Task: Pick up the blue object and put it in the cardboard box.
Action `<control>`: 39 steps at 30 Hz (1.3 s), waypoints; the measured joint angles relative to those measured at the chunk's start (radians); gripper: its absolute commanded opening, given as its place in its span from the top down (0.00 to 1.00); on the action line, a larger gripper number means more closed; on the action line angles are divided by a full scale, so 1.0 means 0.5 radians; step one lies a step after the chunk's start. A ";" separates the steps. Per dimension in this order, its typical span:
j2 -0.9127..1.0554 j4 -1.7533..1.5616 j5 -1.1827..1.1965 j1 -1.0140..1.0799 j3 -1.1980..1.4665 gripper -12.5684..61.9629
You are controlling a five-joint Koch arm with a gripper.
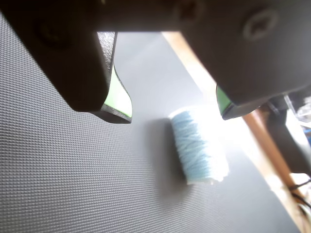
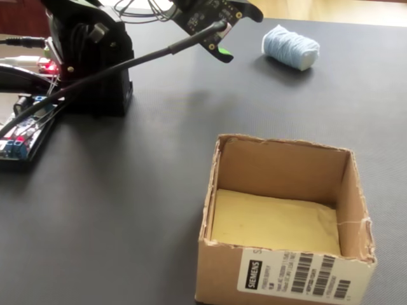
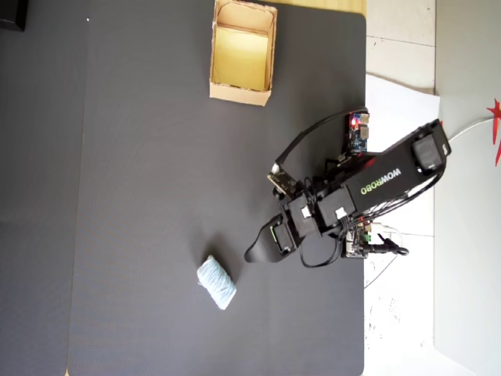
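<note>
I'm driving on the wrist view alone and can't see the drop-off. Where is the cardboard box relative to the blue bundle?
Observer: In the overhead view the cardboard box sits at the top edge of the mat. The blue object lies near the bottom, and the arm reaches in between them from the right.
Operator: Anything inside the box?
Observer: No. The fixed view shows only its bare yellowish floor.
Operator: Is my pincer over the bundle?
Observer: Not quite. From overhead the open pincer ends just up and right of it, with mat showing between them.
</note>
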 measured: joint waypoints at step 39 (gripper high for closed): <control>-1.479 0.709 -0.006 -0.101 -1.482 0.38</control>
